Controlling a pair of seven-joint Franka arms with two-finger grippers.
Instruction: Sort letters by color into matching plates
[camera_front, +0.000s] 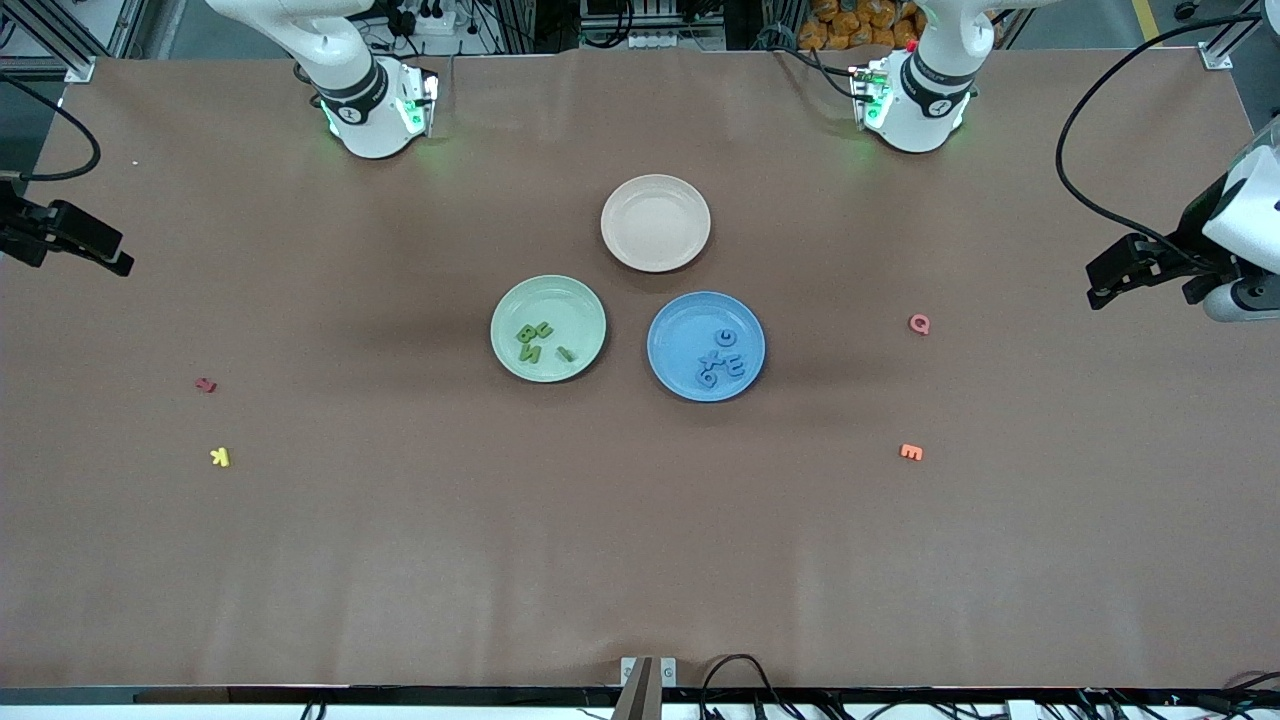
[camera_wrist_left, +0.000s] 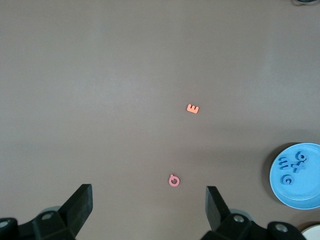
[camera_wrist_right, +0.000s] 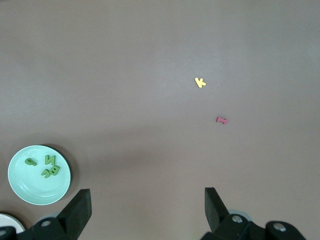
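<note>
A: Front cam?
B: High, facing the arm bases, whole table (camera_front: 400, 560).
A: Wrists?
B: Both look down from well up. Left shares blue plate (camera_wrist_left: 305, 197), right shares green plate (camera_wrist_right: 22, 192).

The left arm rises from its base at the top of the front view and reaches out to its own end of the table, where the left gripper (camera_front: 1095, 285) hangs in the air over the table's edge, its two black fingers (camera_wrist_left: 80, 205) spread wide and holding nothing. The right arm waits in the same pose at its end, the right gripper (camera_front: 120, 262) up over that table edge with its fingers (camera_wrist_right: 77, 210) also parted wide and empty.
</note>
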